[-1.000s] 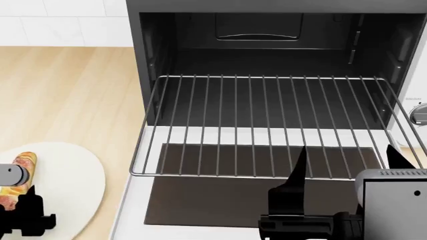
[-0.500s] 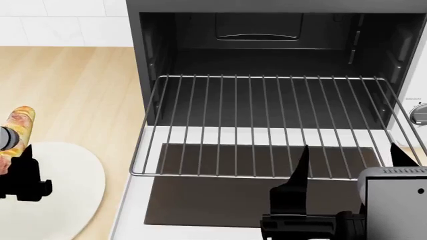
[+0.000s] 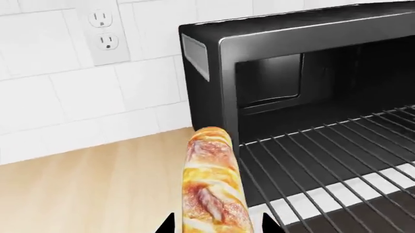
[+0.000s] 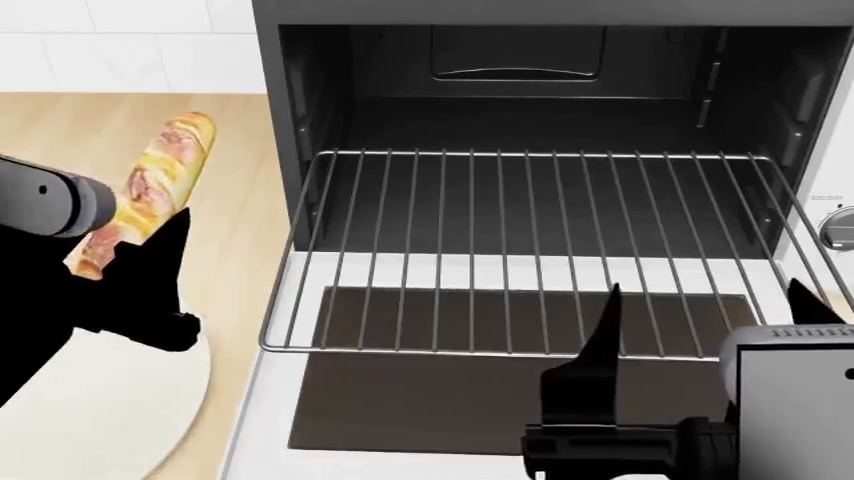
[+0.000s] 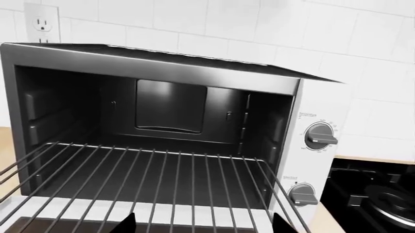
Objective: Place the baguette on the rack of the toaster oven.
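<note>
1. Baguette (image 4: 144,190) clamped in left gripper (image 3: 217,224), held in the air over the wooden counter (image 4: 214,170), left of the toaster oven (image 4: 534,60); far end tilted up toward the tiled wall (image 3: 58,107).
2. Not touching the rack (image 4: 534,250); close beside its left front corner in the left wrist view.
3. Rack slid partway out of the open oven, bare; door glass (image 4: 441,400) flat below it.
4. White plate (image 4: 127,400) on the counter beneath the left arm.
5. Right gripper (image 4: 701,330) low in front of the rack's right side, fingers spread, probably holding nothing.
6. Wall outlet (image 3: 104,31) behind the oven; knobs (image 5: 319,137) on its right panel.
</note>
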Available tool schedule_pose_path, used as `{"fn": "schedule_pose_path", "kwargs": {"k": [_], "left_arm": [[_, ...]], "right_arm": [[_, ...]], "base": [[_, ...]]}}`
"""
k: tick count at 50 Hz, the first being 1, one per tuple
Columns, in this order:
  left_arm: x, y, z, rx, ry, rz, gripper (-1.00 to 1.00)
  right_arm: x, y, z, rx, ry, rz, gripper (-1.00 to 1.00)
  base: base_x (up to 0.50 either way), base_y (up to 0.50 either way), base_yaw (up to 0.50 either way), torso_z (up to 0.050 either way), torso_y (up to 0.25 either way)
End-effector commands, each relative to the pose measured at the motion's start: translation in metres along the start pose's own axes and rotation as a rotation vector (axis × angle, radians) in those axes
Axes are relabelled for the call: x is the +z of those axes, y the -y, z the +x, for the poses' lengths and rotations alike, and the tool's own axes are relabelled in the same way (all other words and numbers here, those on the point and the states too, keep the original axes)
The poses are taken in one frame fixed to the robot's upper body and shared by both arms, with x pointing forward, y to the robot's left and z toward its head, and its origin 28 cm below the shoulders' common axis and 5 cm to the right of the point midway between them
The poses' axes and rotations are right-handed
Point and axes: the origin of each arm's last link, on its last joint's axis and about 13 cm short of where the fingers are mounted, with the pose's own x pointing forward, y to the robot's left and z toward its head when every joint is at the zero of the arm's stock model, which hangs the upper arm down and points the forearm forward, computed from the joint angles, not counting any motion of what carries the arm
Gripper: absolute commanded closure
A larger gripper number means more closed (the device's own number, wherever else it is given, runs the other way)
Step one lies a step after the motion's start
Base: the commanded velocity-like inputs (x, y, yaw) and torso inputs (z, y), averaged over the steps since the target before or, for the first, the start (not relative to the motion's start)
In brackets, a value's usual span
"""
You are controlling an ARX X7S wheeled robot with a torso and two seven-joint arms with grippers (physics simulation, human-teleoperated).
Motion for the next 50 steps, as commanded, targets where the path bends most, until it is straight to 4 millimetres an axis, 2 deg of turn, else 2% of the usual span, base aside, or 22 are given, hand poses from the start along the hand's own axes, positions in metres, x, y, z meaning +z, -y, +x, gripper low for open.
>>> {"fn": "schedule_pose_path", "kwargs": {"k": [1, 6, 12, 20, 28, 50], "left_arm": [[0.032, 0.022, 0.010, -0.222, 0.056, 0.049, 1.00], [0.034, 0.023, 0.022, -0.295, -0.004, 0.053, 1.00], [0.050, 0.030, 0.038, -0.362, -0.024, 0.094, 1.00], [0.054, 0.040, 0.068, -0.395, -0.077, 0.173, 1.00], [0.058, 0.050, 0.087, -0.448, -0.105, 0.201, 1.00], [0.041, 0.063, 0.109, -0.476, -0.166, 0.205, 1.00]], "right_arm": [[0.002, 0.003, -0.004, -0.016, 0.027, -0.002, -1.00], [0.003, 0.003, -0.006, -0.002, 0.037, 0.022, -1.00], [0.000, 0.004, -0.008, -0.005, 0.025, 0.022, -1.00], [-0.001, 0.007, -0.011, 0.003, 0.031, 0.050, -1.00], [0.001, 0.007, -0.012, 0.006, 0.035, 0.068, -1.00], [-0.001, 0.008, -0.015, 0.004, 0.021, 0.060, -1.00]], "base": [[0.00, 0.00, 0.00, 0.000, 0.000], [0.00, 0.00, 0.00, 0.000, 0.000], [0.00, 0.00, 0.00, 0.000, 0.000], [0.00, 0.00, 0.00, 0.000, 0.000], [0.00, 0.00, 0.00, 0.000, 0.000], [0.00, 0.00, 0.00, 0.000, 0.000]]}}
